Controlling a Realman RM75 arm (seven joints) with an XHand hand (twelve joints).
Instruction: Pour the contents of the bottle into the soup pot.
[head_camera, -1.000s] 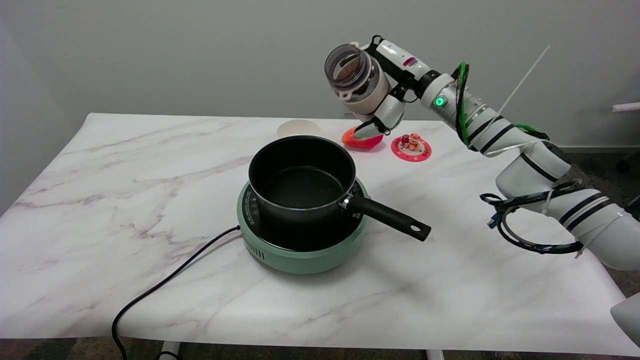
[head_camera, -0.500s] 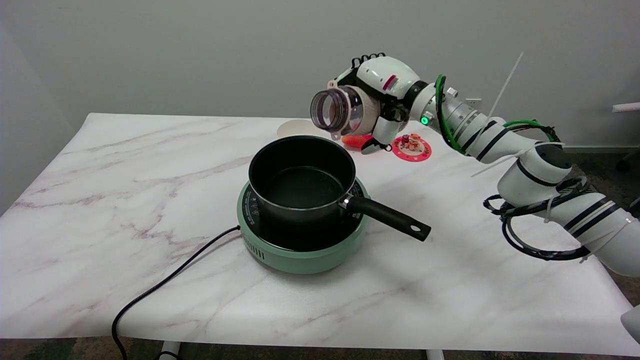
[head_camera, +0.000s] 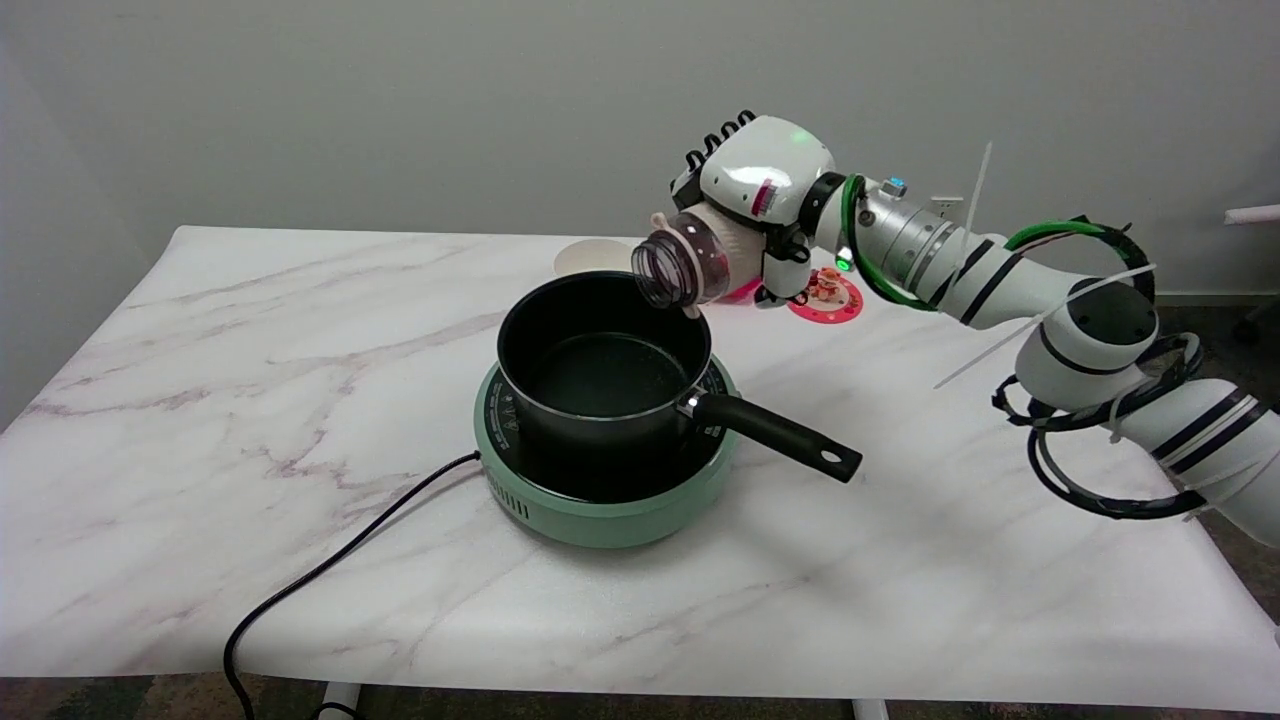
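The clear bottle (head_camera: 692, 262) is clasped sideways in the right hand (head_camera: 762, 190), fingers wrapped around it, its open mouth over the black soup pot's (head_camera: 602, 362) far rim. Nothing is pouring out yet; steeper tilting seems needed.

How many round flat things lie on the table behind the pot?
2: a cream disc just behind the pot, and a pink disc with small figures on it to the right, partly hidden by the right hand holding the bottle.
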